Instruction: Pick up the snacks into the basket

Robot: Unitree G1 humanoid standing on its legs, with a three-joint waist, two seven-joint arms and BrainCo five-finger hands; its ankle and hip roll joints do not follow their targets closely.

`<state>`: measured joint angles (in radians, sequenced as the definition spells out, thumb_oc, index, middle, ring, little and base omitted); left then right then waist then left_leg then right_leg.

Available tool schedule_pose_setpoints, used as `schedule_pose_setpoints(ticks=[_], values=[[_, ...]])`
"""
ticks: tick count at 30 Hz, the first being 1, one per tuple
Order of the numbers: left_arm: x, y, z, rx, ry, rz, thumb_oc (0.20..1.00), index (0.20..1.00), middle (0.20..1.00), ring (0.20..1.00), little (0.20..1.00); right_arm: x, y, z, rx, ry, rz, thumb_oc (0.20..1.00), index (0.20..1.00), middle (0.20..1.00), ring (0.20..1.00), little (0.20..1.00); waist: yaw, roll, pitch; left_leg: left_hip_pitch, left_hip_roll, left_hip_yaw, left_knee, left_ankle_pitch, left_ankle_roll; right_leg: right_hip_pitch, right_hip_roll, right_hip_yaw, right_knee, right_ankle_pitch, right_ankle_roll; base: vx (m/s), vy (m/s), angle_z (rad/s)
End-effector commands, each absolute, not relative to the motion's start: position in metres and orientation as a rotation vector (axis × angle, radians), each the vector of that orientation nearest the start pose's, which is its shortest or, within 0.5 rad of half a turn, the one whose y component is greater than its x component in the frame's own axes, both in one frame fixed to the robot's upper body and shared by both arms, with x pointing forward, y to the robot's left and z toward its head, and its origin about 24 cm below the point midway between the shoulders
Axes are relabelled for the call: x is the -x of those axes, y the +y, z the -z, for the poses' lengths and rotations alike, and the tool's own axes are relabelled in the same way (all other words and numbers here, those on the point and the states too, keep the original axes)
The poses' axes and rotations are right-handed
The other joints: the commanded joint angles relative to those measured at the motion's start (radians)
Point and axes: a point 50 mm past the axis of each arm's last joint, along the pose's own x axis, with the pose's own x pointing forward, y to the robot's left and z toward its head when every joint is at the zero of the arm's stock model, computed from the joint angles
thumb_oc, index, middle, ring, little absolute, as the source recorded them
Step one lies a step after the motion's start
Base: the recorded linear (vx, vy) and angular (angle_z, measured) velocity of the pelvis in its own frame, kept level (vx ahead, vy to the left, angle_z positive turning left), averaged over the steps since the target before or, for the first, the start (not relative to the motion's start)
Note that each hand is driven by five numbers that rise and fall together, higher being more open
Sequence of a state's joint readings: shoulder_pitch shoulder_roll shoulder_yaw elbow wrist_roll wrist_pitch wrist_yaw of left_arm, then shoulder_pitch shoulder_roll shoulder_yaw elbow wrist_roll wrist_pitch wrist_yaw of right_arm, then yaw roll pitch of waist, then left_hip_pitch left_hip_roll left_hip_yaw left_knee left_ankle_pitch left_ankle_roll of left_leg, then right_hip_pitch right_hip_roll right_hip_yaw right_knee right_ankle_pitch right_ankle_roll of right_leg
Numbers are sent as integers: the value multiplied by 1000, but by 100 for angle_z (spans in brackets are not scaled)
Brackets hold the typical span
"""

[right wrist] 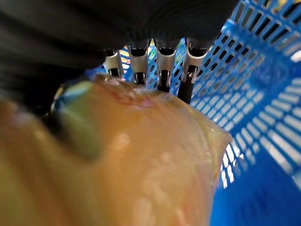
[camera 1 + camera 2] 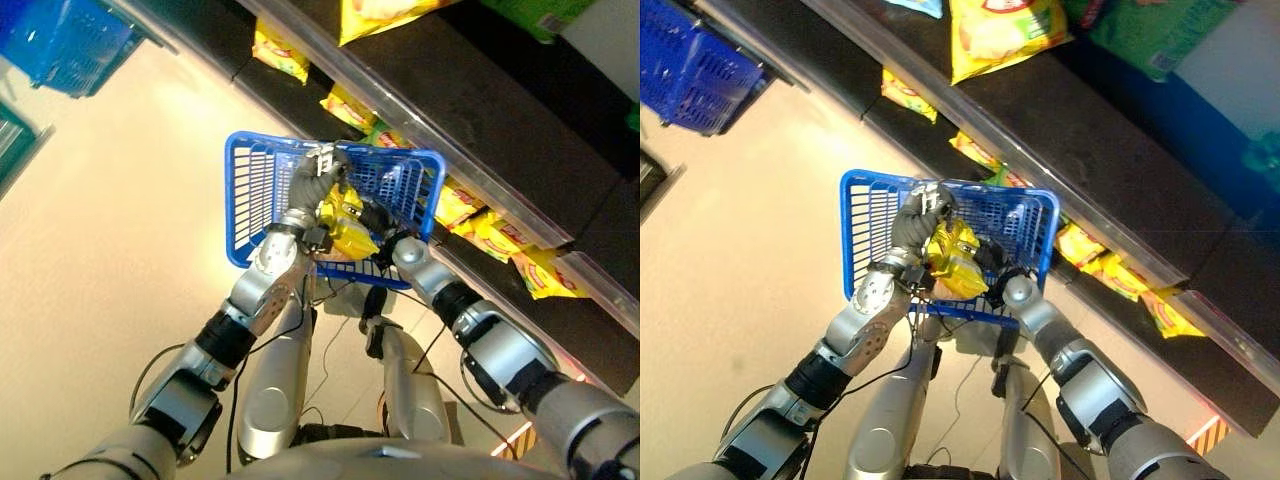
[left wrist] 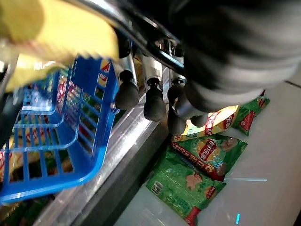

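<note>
A blue plastic basket (image 2: 262, 190) hangs in front of me, over the floor beside the shelves. My left hand (image 2: 312, 178) is at its top, fingers (image 3: 154, 100) curled round the dark handle (image 3: 123, 24). My right hand (image 2: 372, 217) reaches down inside the basket and is shut on a yellow snack bag (image 2: 955, 260). In the right wrist view the bag (image 1: 141, 155) lies against the palm with the fingers (image 1: 163, 66) past it, and the basket's blue mesh (image 1: 263, 84) is close behind.
A dark shelf with a metal front rail (image 2: 500, 195) runs diagonally along the right, with yellow snack bags (image 2: 490, 235) beneath it. Green bags (image 3: 188, 183) lie low by the shelf. A second blue basket (image 2: 70, 40) stands at the far left on the cream floor.
</note>
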<state>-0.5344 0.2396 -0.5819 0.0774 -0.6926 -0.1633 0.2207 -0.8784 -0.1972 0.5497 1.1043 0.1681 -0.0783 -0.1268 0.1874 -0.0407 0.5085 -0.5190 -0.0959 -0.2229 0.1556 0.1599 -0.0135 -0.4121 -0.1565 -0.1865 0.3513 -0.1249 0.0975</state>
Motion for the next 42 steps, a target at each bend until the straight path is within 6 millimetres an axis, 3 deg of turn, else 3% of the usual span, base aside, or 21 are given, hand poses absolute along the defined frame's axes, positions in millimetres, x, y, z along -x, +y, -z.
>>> schedule_pose_setpoints(ticks=[1, 5, 8, 9, 10, 13, 15, 19, 20, 21, 26, 29, 32, 36, 38, 42], values=[[-260, -11, -228, 541, -580, 815, 200, 200, 200, 200, 200, -405, -102, -120, 520, -27, -142, 200, 200, 200, 200, 200, 32, 41, 11, -50, -50, 20, 160, -186, -14, 10, -66, 5, -194, 156, 50, 11, 2, 27], [-252, -20, -227, 536, -556, 888, 200, 200, 200, 200, 200, -417, -140, -139, 524, 4, 41, 200, 200, 200, 200, 200, 62, 72, 11, -78, -69, 5, 175, -188, -9, -6, -73, -10, -188, 154, 51, 22, 18, 21], [-249, -23, -226, 524, -546, 921, 200, 200, 200, 200, 200, -418, -155, -142, 582, 20, 88, 213, 213, 213, 213, 213, 76, 87, 11, -84, -79, -11, 177, -188, -7, -3, -77, -19, -189, 152, 54, 44, 1, 25], [-250, -23, -226, 522, -547, 921, 200, 200, 200, 200, 200, -418, -156, -141, 599, 26, 88, 489, 489, 489, 489, 489, 79, 87, 11, -79, -79, -13, 179, -193, -7, 6, -76, -20, -192, 150, 55, 32, 3, 13], [-252, -22, -226, 513, -550, 917, 200, 200, 200, 200, 200, -418, -157, -139, 609, 37, 87, 1000, 1000, 1000, 1000, 1000, 77, 84, 11, -77, -83, -18, 175, -187, -8, 13, -77, -21, -201, 154, 57, 51, 10, 11], [-255, -18, -228, 508, -562, 898, 200, 200, 200, 200, 200, -417, -154, -136, 602, 39, 75, 1000, 1000, 1000, 1000, 1000, 74, 76, 11, -64, -85, -21, 174, -188, -6, 35, -76, -17, -217, 156, 60, 49, 32, 14], [-264, -3, -227, 490, -577, 817, 200, 200, 200, 200, 200, -412, -143, -126, 608, 22, 29, 1000, 1000, 1000, 1000, 1000, 63, 49, -6, -43, -79, -10, 172, -196, -2, 64, -77, -8, -243, 167, 65, 78, 67, 9], [-286, 40, -214, 435, -586, 563, 200, 200, 200, 200, 200, -388, -114, -110, 594, -110, -90, 1000, 1000, 1000, 1000, 1000, 15, -6, -41, -7, -59, 21, 178, -222, 4, 101, -74, 25, -273, 183, 71, 64, 87, -9], [-296, 67, -201, 396, -571, 418, 200, 200, 200, 200, 200, -366, -110, -102, 599, -178, -156, 1000, 1000, 1000, 1000, 1000, -17, -32, -64, 18, -47, 35, 173, -233, 6, 117, -75, 35, -288, 191, 74, 59, 69, -27], [-296, 67, -201, 396, -571, 418, 200, 200, 200, 200, 200, -366, -110, -102, 599, -177, -156, 1000, 1000, 1000, 1000, 1000, -19, -34, -67, 16, -49, 34, 169, -227, 7, 115, -77, 34, -289, 193, 75, 75, 78, -34], [-305, 133, -150, 335, -444, 116, 200, 200, 200, 200, 200, -310, -169, -59, 685, -100, -205, 1000, 1000, 1000, 1000, 1000, -93, -78, -138, 89, -19, 85, 129, -239, 12, 154, -76, 57, -338, 230, 90, 64, 73, -40], [-293, 169, -124, 258, -393, 2, 200, 200, 200, 200, 200, -280, -188, -44, 674, -42, -263, 1000, 1000, 1000, 1000, 1000, -115, -105, -170, 130, 8, 124, 113, -245, 15, 160, -60, 75, -345, 245, 101, 32, 50, -40], [-279, 206, -92, 176, -296, -139, 200, 200, 200, 200, 200, -254, -203, -35, 592, 14, -320, 1000, 1000, 1000, 1000, 1000, -114, -114, -197, 190, 54, 163, 101, -254, 21, 206, -45, 89, -298, 208, 95, 3, 5, -99], [-267, 220, -70, 91, -216, -183, 200, 200, 200, 200, 200, -244, -217, -31, 496, 51, -291, 1000, 1000, 1000, 1000, 1000, -121, -98, -244, 225, 89, 182, 60, -242, 20, 248, -73, 94, -288, 202, 90, -21, -39, -58], [-262, 228, -50, 8, -130, -227, 200, 200, 200, 200, 200, -240, -229, -29, 353, 55, -197, 1000, 1000, 1000, 1000, 1000, -132, -91, -280, 246, 107, 196, 45, -240, 15, 276, -102, 106, -290, 234, 95, 1, -100, -49], [-246, 231, -16, 70, 8, -247, 200, 200, 200, 200, 200, -240, -244, -35, 64, -23, 5, 1000, 1000, 1000, 1000, 1000, -158, -62, -344, 278, 147, 232, 10, -229, -2, 300, -155, 157, -314, 295, 117, -22, -166, -39]])
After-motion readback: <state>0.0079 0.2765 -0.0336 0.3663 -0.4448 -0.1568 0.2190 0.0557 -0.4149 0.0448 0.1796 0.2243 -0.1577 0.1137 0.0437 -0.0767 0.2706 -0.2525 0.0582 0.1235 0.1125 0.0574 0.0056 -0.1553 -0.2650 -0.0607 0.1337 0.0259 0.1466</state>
